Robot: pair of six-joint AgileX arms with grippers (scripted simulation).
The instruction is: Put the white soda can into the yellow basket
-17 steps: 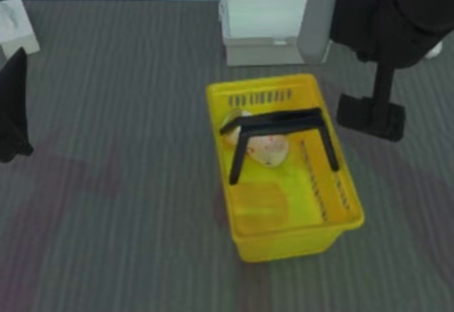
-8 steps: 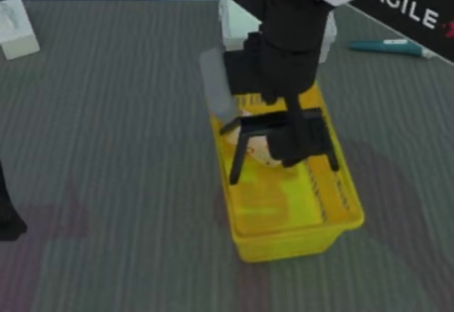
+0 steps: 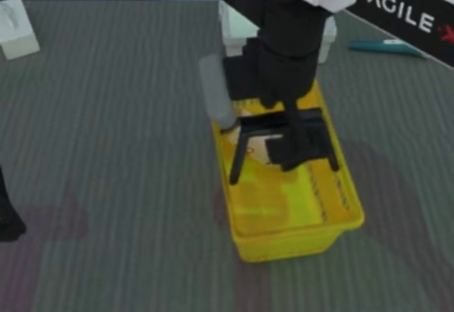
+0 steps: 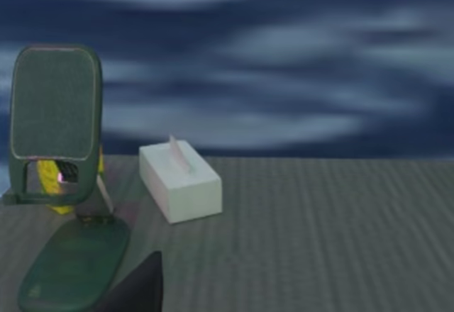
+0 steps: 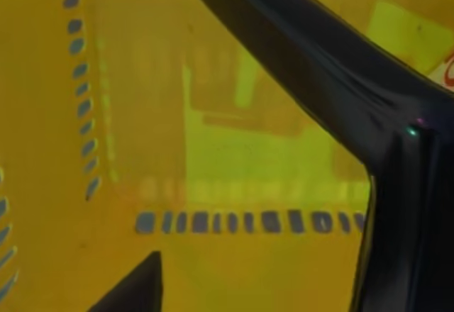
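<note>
Compared with a second ago, your right arm has swung in from the far right of the table and now reaches down over the yellow basket (image 3: 291,216); since half a second ago it has barely shifted, sitting just slightly differently above the black handles (image 3: 245,138). The right gripper (image 3: 301,145) hangs inside the basket's far half, just to the right of where the white soda can (image 3: 264,149) lies, and only a pale sliver of the can shows beside it. You cannot tell from above how far its fingers are spread, nor whether they touch the can. In the right wrist view the basket's slotted yellow wall (image 5: 234,221) fills the picture, one dark handle bar (image 5: 319,71) crosses close by, and a corner of the can's red marking (image 5: 447,71) peeks in at the edge. Your left arm (image 3: 8,216) sits parked at the left edge of the table, looking towards a white tissue box (image 4: 181,181); whether it is open, the pictures do not show.
</note>
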